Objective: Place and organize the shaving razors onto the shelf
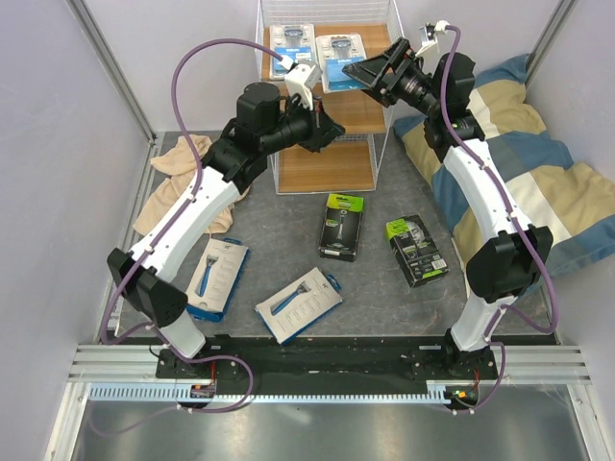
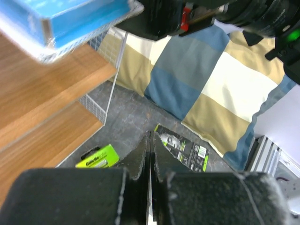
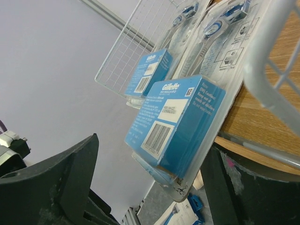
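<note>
Two white-and-blue razor cards (image 1: 291,40) (image 1: 339,60) lie on the top board of the shelf (image 1: 327,168). My right gripper (image 1: 360,72) is open at the near end of the right card. In the right wrist view that card (image 3: 180,122) overhangs the board between my spread fingers (image 3: 61,178) and touches neither; the other card (image 3: 152,70) lies beyond it. My left gripper (image 1: 332,130) hangs shut and empty in front of the middle board, its fingertips (image 2: 151,145) pressed together. On the floor lie two black-and-green boxes (image 1: 342,226) (image 1: 417,249) and two white packs (image 1: 217,278) (image 1: 299,304).
A striped pillow (image 1: 519,173) lies right of the shelf, close to the right arm. A beige towel (image 1: 178,168) is bunched at the left wall. The shelf's wire sides (image 1: 382,144) rise around its boards. Both arms reach toward the shelf front.
</note>
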Action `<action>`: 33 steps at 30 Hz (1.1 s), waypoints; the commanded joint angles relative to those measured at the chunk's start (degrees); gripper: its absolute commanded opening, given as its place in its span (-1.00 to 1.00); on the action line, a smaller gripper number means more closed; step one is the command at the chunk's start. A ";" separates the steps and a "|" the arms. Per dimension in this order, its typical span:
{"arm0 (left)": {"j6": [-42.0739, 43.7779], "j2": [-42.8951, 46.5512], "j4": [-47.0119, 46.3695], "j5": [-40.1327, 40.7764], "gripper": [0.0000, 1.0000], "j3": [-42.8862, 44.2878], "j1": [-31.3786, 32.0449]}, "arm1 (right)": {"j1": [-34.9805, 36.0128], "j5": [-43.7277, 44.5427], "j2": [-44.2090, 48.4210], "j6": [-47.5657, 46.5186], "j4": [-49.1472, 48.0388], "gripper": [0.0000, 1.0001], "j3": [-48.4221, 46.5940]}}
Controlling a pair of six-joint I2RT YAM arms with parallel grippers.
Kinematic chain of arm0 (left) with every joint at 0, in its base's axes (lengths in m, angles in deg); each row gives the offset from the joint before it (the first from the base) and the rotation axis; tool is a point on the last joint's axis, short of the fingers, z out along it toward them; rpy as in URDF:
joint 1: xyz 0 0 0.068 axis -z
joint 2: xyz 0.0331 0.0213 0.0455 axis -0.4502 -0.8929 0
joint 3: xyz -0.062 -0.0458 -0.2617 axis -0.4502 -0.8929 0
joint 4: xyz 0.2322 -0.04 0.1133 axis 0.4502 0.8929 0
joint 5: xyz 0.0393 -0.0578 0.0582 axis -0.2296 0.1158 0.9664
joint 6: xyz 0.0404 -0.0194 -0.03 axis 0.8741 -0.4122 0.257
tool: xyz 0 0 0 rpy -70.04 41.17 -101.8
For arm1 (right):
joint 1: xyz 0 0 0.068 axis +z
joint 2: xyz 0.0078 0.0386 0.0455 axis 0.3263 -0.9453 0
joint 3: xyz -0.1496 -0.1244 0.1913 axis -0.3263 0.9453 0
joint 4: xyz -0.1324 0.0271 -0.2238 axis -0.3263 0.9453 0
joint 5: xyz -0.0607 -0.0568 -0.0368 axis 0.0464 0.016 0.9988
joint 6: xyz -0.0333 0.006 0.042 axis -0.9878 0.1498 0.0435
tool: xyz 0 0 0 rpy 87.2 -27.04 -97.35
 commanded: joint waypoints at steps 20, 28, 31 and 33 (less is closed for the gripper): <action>0.41 -13.87 -2.06 10.89 -0.96 18.40 2.67 | -0.36 0.23 3.09 1.05 -2.88 0.96 1.64; -2.04 -15.71 -5.40 14.84 -0.96 19.46 2.67 | -0.27 -0.30 3.53 1.23 -2.80 0.96 1.90; -3.27 -16.94 -6.11 16.34 -0.96 20.51 2.67 | -0.27 -0.83 3.79 1.14 -2.80 0.96 2.25; -3.72 -17.73 -6.29 17.31 -0.96 21.82 2.67 | -0.27 -1.00 4.23 1.23 -2.80 0.96 2.78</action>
